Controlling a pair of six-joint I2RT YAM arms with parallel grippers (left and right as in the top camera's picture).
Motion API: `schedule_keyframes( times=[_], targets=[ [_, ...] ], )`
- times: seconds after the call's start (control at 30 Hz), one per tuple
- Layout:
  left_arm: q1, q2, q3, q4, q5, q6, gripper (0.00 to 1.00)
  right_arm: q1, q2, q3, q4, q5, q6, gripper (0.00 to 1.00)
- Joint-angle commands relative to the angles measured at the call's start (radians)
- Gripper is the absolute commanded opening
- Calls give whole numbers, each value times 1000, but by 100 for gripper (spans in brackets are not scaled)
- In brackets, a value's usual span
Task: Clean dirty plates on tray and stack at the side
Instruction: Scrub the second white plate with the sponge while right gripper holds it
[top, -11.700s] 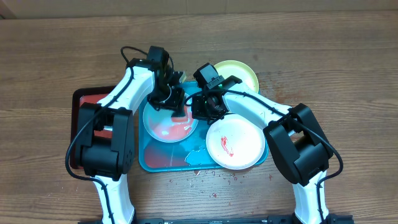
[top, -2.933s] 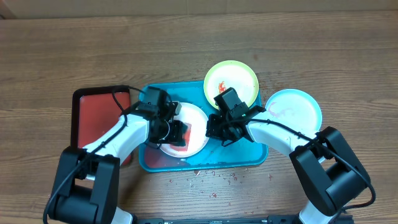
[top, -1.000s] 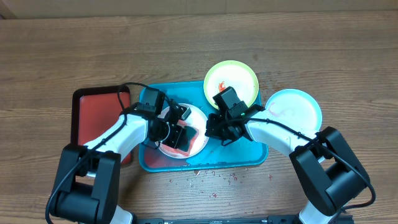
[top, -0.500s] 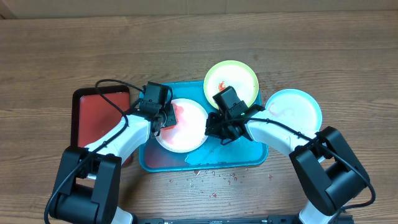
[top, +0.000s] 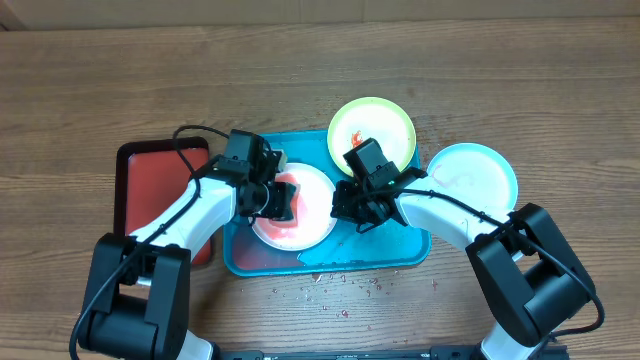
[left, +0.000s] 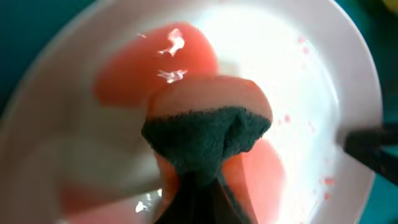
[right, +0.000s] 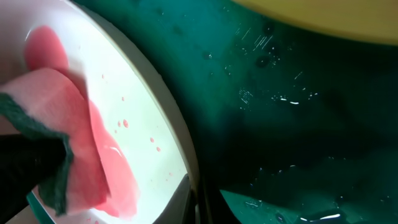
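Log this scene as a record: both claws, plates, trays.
left claw: shut on sponge, pressed on pale plate
right claw: shut on pale plate's right rim
pale plate: on teal tray, red smears
yellow-green plate: overlapping tray's far corner, red smear
light blue plate: on table, right of tray
red tray: left of teal tray

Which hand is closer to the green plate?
Right. The right hand is just below the green plate in the overhead view; the left hand is farther left, over the smeared plate.
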Motion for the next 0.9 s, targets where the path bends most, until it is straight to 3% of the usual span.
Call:
schedule_keyframes(
  times=[0.0, 0.2, 0.37, 0.43, 0.6, 0.77, 0.87],
  targets=[
    [-10, 22, 50, -21, 33, 64, 4, 0, 3, -3, 1, 5, -3, 4],
    [-10, 37, 55, 45, -243, 11, 5, 0, 3, -3, 0, 5, -3, 4],
    [-10, 101, 55, 77, -601, -170, 4, 0, 3, -3, 0, 5, -3, 4],
    [-10, 130, 55, 98, -636, -183, 4, 0, 3, -3, -1, 5, -3, 4],
    [-30, 177, 55, 118, -469, -151, 4, 0, 3, -3, -2, 5, -3, 4],
    [-70, 177, 55, 137, 29, 156, 4, 0, 3, -3, -1, 5, -3, 4],
    [-82, 177, 65, 68, 121, 264, 4, 0, 3, -3, -2, 5, -3, 4]
  ],
)
